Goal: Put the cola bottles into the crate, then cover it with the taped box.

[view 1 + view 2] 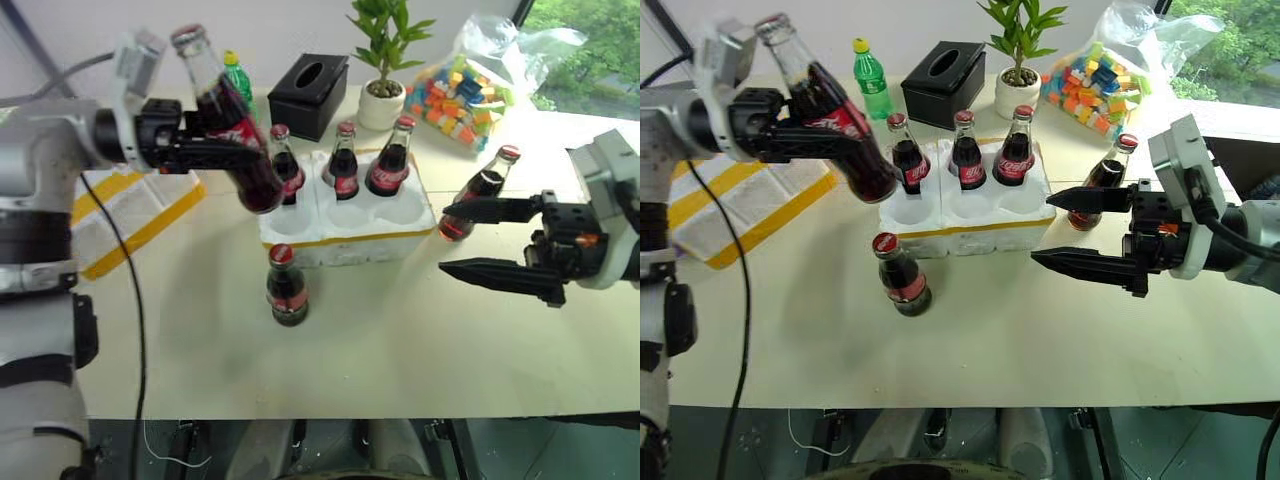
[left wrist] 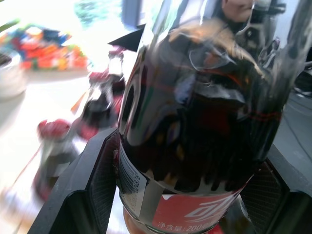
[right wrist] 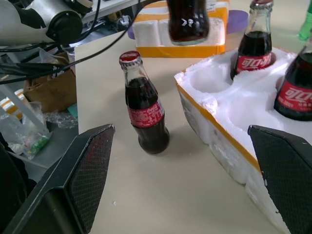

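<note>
**Midway: one cola bottle aloft, three seated**

Now the left gripper (image 1: 215, 150) clamps a tilted cola bottle (image 1: 228, 125) by its labelled body, above the crate (image 1: 345, 225). Three bottles stand in the back wells; one stands on the table (image 1: 420, 340) before the crate, one beside it. The right gripper (image 1: 490, 240) hangs spread, empty. Glass seems heavy, slick, breakable: grip the body, not the neck.

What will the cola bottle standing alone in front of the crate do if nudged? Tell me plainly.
The lone cola bottle is tall on a narrow base, so a push near its red cap would probably tip it. Once down, its round body would likely roll on the smooth table. It looks like full glass: probably heavy for its size, slippery and breakable.
</note>
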You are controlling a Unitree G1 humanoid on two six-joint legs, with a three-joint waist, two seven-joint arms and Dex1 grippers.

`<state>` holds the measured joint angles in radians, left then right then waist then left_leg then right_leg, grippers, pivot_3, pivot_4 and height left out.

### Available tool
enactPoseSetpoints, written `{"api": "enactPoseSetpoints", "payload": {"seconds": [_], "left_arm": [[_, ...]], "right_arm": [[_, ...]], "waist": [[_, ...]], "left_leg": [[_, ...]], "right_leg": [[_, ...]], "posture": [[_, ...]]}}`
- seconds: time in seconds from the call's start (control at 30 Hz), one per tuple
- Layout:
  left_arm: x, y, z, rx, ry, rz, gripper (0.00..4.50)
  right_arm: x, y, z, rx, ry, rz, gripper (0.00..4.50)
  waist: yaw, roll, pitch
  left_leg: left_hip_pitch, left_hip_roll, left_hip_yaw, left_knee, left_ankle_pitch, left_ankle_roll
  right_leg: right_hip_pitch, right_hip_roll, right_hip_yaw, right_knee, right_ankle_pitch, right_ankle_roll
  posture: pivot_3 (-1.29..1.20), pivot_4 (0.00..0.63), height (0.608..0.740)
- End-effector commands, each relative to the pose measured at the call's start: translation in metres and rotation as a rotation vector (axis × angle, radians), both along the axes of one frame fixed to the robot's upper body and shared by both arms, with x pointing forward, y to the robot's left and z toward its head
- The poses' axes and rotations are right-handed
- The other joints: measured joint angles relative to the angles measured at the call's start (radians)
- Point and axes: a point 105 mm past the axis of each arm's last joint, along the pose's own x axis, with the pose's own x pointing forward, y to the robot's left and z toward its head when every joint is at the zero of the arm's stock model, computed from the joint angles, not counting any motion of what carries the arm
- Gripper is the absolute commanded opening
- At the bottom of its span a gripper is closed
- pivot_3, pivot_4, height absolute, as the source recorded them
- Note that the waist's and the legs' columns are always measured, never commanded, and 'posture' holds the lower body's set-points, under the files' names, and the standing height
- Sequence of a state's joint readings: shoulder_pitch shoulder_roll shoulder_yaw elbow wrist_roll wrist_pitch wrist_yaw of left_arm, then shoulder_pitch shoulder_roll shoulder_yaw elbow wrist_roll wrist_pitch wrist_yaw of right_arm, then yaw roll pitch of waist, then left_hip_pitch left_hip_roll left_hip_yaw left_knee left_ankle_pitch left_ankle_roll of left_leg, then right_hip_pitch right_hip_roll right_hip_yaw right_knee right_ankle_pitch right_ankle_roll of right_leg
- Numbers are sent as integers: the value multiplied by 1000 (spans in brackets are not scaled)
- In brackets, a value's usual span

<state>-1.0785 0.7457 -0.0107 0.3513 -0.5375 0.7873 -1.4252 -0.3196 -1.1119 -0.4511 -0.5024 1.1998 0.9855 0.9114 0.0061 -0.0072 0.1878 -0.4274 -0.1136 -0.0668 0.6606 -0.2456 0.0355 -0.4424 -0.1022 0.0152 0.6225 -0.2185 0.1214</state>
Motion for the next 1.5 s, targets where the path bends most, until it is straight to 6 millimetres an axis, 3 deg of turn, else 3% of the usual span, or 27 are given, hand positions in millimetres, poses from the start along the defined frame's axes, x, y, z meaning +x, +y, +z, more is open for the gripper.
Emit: {"api": "enactPoseSetpoints", "payload": {"seconds": [0.03,0.2,0.43,0.83,0.9,0.97,1.2,1.37,1.5], "left_arm": [[10,-3,9,18,-82,9,2844],[20,-11,-16,76,-80,-13,2844],[23,-34,-29,19,-27,-59,2844],[18,-26,-68,165,-85,-47,2844],[19,-25,-71,159,-76,-36,3884],[18,-25,-74,158,-74,-33,4448],[10,-16,-64,130,-90,-17,4448],[-12,14,-34,112,-126,-1,4448],[-43,43,-19,157,-112,-7,4448]], "right_arm": [[-5,0,6,18,-52,-10,4500],[-9,-6,2,32,-46,-43,4500],[-10,-9,-5,46,-36,-73,4500],[-5,-10,-5,45,-48,-68,4500],[-4,-10,-4,43,-48,-64,4500],[-2,-10,-5,39,-47,-57,4500],[7,-3,-8,34,-56,-31,4500],[12,17,-21,6,-57,78,4500],[17,34,-35,-12,-39,170,4500]], "waist": [[0,0,0],[7,-1,1],[9,-2,1],[7,-2,1],[6,-2,1],[6,-1,1],[7,-1,1],[-4,-1,1],[-13,-1,1]], "left_leg": [[0,0,0,0,0,0],[-1,0,0,0,0,0],[0,0,0,3,-1,2],[0,0,0,3,-1,2],[0,0,0,3,-1,2],[0,0,0,3,-1,2],[0,0,0,4,-1,1],[0,0,0,4,-1,1],[0,0,0,3,0,0]], "right_leg": [[-1,0,0,2,0,0],[-1,0,0,2,0,0],[1,-1,0,2,0,0],[0,-1,0,4,0,0],[0,-1,0,4,0,0],[0,-1,0,4,0,0],[0,-1,0,5,0,0],[-1,0,0,6,0,0],[-1,0,0,6,0,0]], "posture": [[0,150,732],[0,150,732],[0,150,732],[0,150,732],[0,150,732],[0,150,732],[0,150,732],[0,150,732],[0,150,732]]}}
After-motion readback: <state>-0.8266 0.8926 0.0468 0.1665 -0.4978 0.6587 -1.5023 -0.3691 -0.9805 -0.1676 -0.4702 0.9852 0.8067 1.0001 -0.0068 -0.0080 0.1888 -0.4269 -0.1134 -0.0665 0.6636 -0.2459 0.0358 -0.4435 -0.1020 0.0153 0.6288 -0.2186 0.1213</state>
